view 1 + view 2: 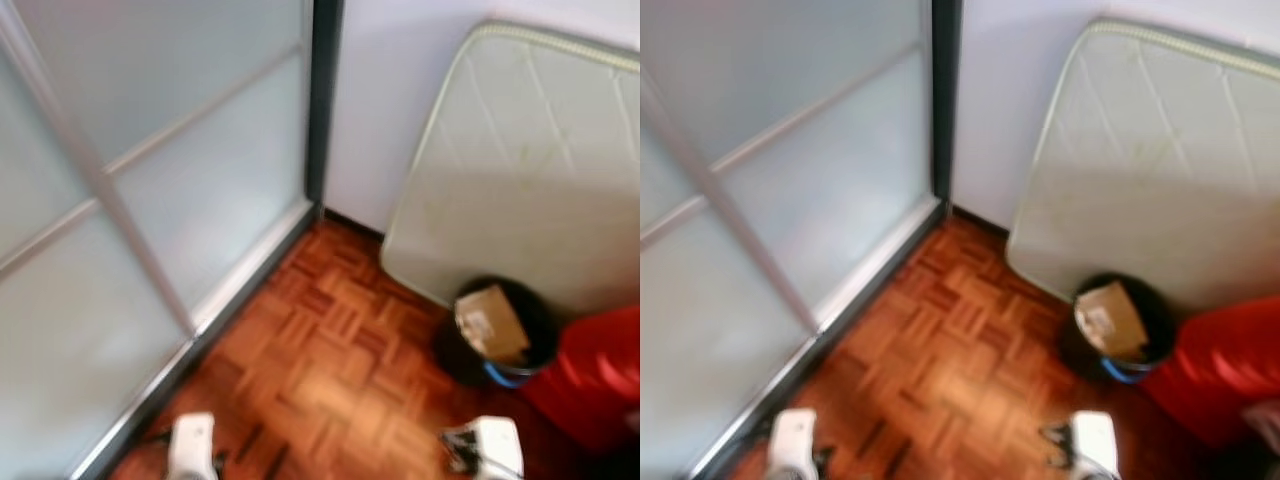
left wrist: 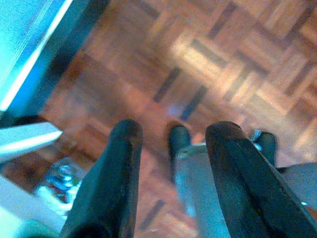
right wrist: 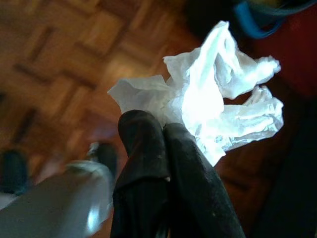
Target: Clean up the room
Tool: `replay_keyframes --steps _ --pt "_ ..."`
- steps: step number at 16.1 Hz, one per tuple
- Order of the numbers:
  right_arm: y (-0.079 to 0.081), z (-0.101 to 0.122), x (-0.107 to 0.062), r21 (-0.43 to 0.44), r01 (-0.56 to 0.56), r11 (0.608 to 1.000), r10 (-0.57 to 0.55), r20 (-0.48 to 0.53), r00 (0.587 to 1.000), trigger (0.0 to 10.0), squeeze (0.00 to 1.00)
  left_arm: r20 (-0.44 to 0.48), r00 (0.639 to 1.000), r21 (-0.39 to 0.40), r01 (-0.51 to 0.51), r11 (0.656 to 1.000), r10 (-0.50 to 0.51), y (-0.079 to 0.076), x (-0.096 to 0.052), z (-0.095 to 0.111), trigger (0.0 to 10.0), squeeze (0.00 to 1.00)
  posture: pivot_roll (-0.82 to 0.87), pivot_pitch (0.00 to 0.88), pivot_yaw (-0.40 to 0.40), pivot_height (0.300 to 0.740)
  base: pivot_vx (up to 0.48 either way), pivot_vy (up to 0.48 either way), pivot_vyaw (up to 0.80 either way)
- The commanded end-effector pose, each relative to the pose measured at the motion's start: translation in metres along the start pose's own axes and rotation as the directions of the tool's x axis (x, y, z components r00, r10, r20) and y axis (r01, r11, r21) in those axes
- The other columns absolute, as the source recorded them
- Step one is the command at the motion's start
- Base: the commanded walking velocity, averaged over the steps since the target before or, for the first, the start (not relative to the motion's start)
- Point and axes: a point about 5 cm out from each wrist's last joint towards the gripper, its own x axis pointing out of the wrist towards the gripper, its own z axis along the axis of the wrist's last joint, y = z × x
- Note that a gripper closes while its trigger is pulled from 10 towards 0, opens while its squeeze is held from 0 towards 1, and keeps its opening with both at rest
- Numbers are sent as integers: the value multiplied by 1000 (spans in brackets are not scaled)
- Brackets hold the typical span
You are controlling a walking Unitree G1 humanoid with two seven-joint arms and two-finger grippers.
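A: Support surface?
B: Parquet floor (image 1: 330,360), reddish-brown wood blocks.

A: Items standing on it?
B: Black waste bin (image 1: 497,335) holding a piece of cardboard (image 1: 490,322); pale mattress (image 1: 520,160) on edge against the wall, behind the bin; red object (image 1: 590,375) just beside the bin.

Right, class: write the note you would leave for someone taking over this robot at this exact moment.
Right gripper: shut on a crumpled white tissue, held over the parquet floor.
Left gripper: open, holding nothing, above the floor.
Black bin: ahead and to the right, at the foot of the mattress leaning on the wall, beside a red object. A piece of cardboard already sits in it.
Done: tissue picked up.
Left: probably close in on the bin and drop the tissue in.
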Motion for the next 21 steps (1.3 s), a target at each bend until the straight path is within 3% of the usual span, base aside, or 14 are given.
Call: replay_keyframes --steps 1,12,21 --pt "-6 -10 -3 15 18 1000 -17 -41 999 10000 0 -25 1000 0 9 1000 -9 -5 -1 -5 10000 0 -10 188 -51 740 289 0 -781" --pt "-4 -8 -2 15 15 1000 -14 -40 999 10000 0 -31 1000 -4 2 1000 -2 0 -2 -8 10000 0 -7 202 -51 740 285 0 -759" --pt "3 -3 0 -21 -17 1000 17 -7 1000 10000 0 -38 999 -7 7 1000 -7 -5 -1 -9 10000 0 -9 206 -56 740 281 0 0"
